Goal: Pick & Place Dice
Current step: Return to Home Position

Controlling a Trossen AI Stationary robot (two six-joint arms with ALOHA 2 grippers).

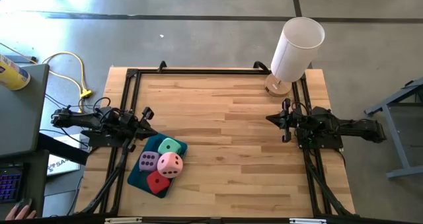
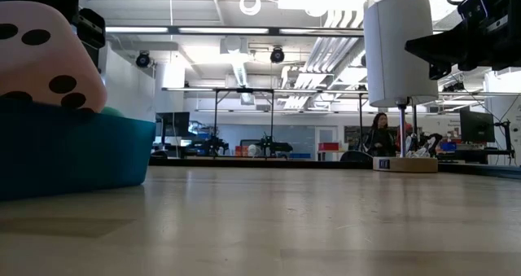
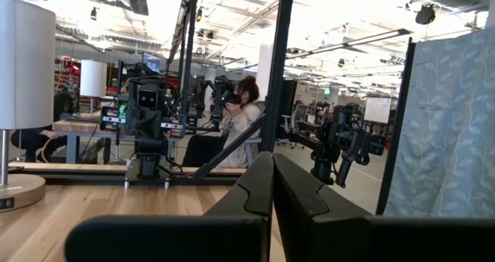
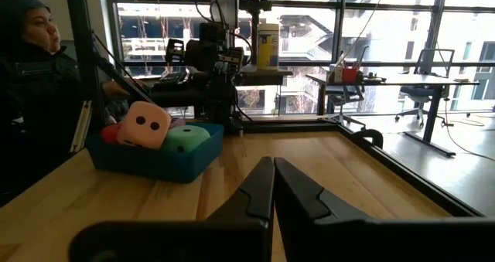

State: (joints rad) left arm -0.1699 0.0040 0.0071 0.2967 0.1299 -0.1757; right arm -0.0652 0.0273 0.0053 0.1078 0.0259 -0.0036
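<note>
Every die looks binned, so the step in hand is parking at home, and little more seems needed. The left gripper (image 3: pixel 272 173) and right gripper (image 4: pixel 273 175) are both clenched and empty. The tray (image 1: pixel 136 174) lies just beside the left gripper and well apart from the right. It holds the green die (image 1: pixel 170 147), purple die (image 1: pixel 148 162), pink die (image 1: pixel 170 164) and red die (image 1: pixel 157 182).

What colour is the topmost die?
Pale pink die with dark pips; high view shows it best.
</note>
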